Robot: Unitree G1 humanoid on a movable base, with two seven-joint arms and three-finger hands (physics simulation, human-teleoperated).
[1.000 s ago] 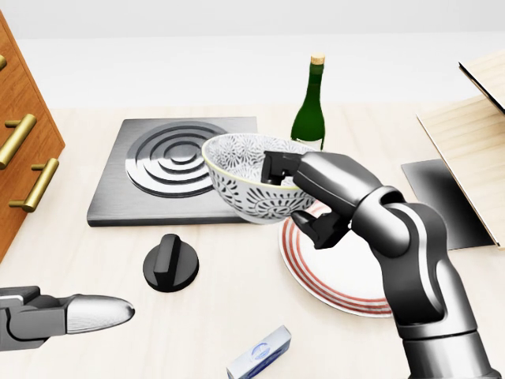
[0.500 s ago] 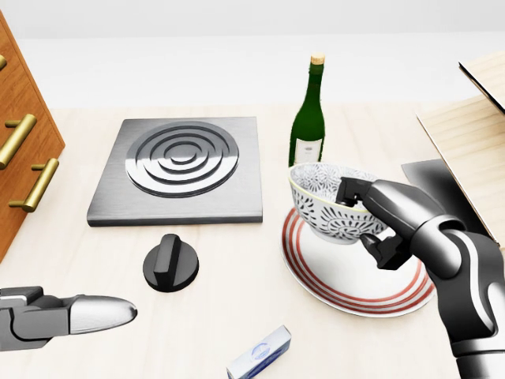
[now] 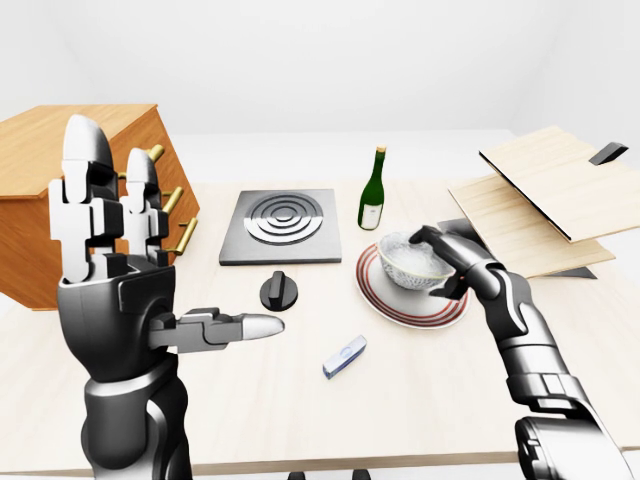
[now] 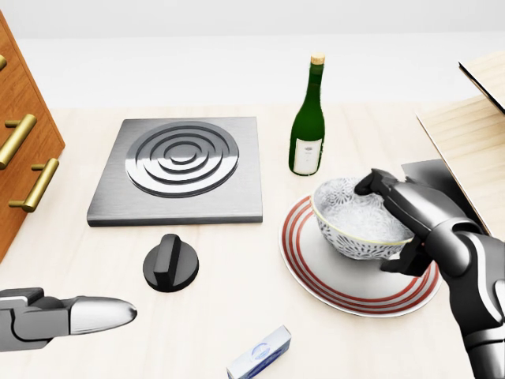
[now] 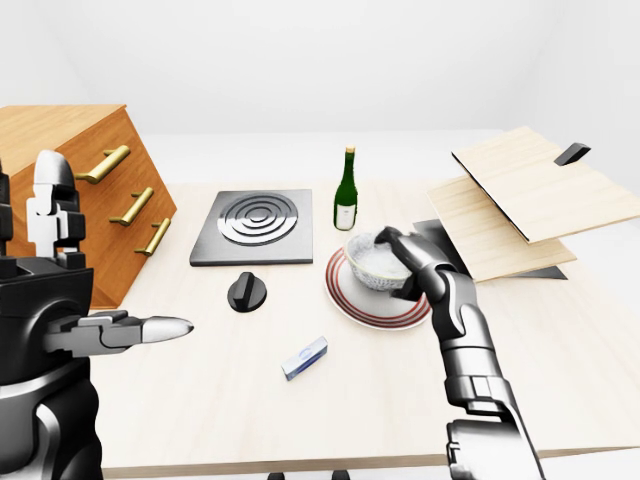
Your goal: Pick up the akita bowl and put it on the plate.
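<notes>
The akita bowl (image 4: 351, 223), white with a dark blue pattern, stands over the middle of the white plate (image 4: 316, 272) with red rings, right of centre in the head view. My right hand (image 4: 392, 225) is shut on the bowl's right rim, one finger over the rim and another under the wall. Whether the bowl's base touches the plate I cannot tell. My left hand (image 3: 150, 270) is held up at the left of the left-eye view, fingers straight and open, with nothing in it, far from the bowl.
A green wine bottle (image 4: 308, 118) stands just above the plate. A grey hob plate (image 4: 180, 167) and a black knob (image 4: 170, 263) lie to the left. A small blue-white box (image 4: 259, 353) lies below. A wooden drawer cabinet (image 3: 90, 190) is at left, wooden boards (image 3: 545, 190) at right.
My right hand has carried the bowl rightward from over the hob's edge and lowered it over the plate's middle. The left hand has stayed put.
</notes>
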